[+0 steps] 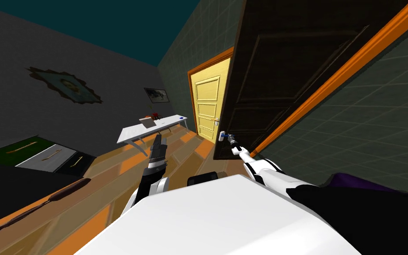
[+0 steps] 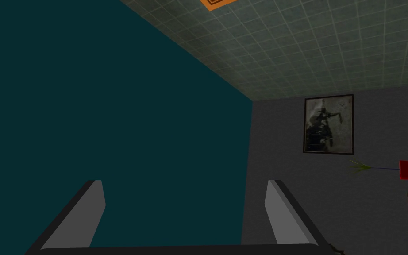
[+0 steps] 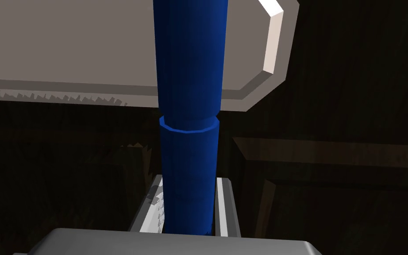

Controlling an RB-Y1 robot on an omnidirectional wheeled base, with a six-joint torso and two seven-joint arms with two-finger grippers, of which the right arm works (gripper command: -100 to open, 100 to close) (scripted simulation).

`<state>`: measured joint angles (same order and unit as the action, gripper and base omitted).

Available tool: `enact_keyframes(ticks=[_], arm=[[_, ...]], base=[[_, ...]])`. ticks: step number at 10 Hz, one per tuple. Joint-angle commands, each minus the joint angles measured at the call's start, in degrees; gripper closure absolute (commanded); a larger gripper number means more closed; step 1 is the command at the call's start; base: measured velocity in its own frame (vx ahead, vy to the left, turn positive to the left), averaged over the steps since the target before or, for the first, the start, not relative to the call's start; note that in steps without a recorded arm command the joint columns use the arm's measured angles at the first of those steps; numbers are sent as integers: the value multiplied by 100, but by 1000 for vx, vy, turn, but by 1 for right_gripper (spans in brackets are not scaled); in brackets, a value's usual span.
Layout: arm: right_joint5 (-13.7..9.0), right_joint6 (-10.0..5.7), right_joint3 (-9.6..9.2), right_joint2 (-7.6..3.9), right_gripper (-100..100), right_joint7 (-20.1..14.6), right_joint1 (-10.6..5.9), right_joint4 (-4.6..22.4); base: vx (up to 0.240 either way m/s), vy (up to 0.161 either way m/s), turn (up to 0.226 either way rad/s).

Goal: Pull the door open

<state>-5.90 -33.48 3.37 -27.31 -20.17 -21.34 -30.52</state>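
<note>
A dark panelled door (image 1: 287, 79) stands ajar on my right, swung off its orange frame (image 1: 344, 71). Its blue lever handle (image 1: 226, 136) sticks out from a pale grey backplate (image 1: 221, 135) at the door's free edge. My right gripper (image 1: 231, 141) is shut on that blue handle (image 3: 187, 110); the fingers (image 3: 225, 203) press its sides just below the backplate (image 3: 66, 44), with the dark door (image 3: 353, 88) behind. My left gripper (image 1: 159, 144) is held up over the floor, away from the door, and stands open (image 2: 185, 195) with nothing in it.
A yellow door (image 1: 208, 106) is shut in the far wall. A white table (image 1: 150, 128) with small items stands to the left of it. A low cabinet with drawers (image 1: 48, 157) lines the left wall. Wooden floor (image 1: 119, 172) lies between.
</note>
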Motion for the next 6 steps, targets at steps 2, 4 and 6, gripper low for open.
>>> enact_keyframes(ticks=[2, 4, 6], arm=[[42, -24, -99, -12, 100, -86, 0, -51], [80, -45, -191, -11, 100, -158, 1, -86], [110, -62, -262, -11, 100, -214, 2, -113]], base=[[-88, -28, 22], [-160, -82, 55], [-174, -80, 65]])
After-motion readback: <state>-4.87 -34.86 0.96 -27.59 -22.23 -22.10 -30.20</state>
